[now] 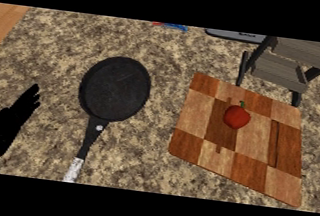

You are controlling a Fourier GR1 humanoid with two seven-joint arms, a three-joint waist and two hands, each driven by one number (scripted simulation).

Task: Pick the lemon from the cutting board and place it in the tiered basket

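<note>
Speckled granite worktop (58, 52). Checkered wooden cutting board (253, 162) lies at 3 o'clock of centre, turned slightly askew. On it, toward its upper middle, sits a red fruit with a green stem (237, 116); it reads more as a small red pepper or tomato than a lemon, though it is the only pick candidate. Tiered basket (302, 67) stands at 1 o'clock, just past the board's far edge, handy for a short carry. Black frying pan (115, 88) rests left of centre, handle toward 6 o'clock, clear of that route. Left robot hand (1, 123) at 8 o'clock, fingers straight and spread, resting, holding nothing. Right robot hand not visible.
</note>
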